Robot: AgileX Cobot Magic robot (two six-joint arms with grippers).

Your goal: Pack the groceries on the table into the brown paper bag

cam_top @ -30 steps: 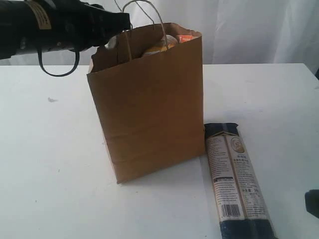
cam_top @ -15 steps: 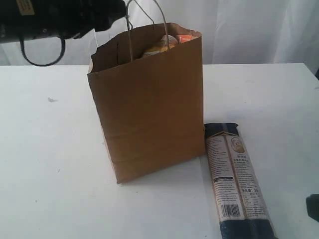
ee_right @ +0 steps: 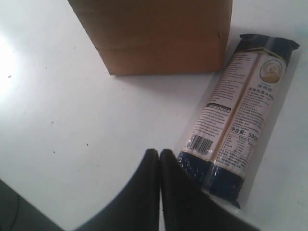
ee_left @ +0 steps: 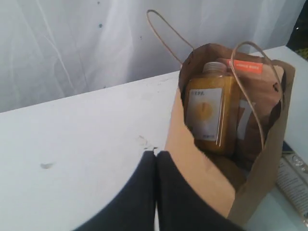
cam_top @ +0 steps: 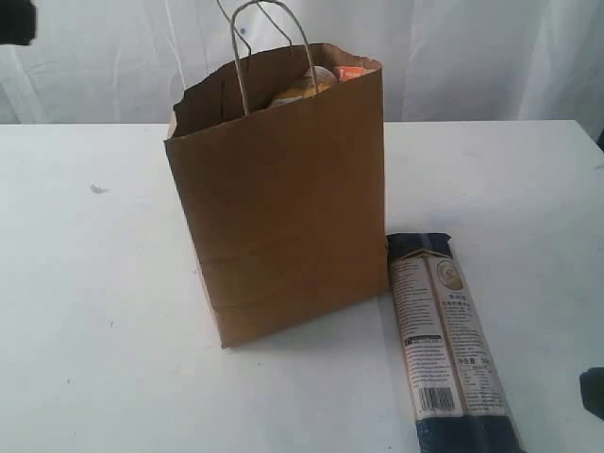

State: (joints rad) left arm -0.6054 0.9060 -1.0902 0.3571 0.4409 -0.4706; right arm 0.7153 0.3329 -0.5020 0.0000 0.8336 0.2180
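Note:
The brown paper bag (cam_top: 283, 189) stands upright in the middle of the white table (cam_top: 85, 311). A yellow bottle (ee_left: 211, 113) with a white cap stands inside it, with an orange-labelled pack (ee_left: 245, 65) behind. The bottle's top (cam_top: 300, 87) peeks over the bag's rim. The long dark pasta pack (cam_top: 451, 340) lies flat on the table right of the bag, also in the right wrist view (ee_right: 243, 110). My left gripper (ee_left: 155, 155) is shut and empty, up beside the bag (ee_left: 202, 163). My right gripper (ee_right: 159, 153) is shut and empty, near the pasta pack's barcode end.
A white curtain (cam_top: 453, 57) hangs behind the table. The bag's twisted paper handles (cam_top: 269, 38) stick up above its rim. A small mark (cam_top: 97, 189) shows on the tabletop at the left. A dark part of the right arm (cam_top: 593, 392) shows at the lower right edge.
The left arm has pulled away from over the bag's mouth to the upper left, nearly out of the exterior view. Bag and pasta pack have not moved.

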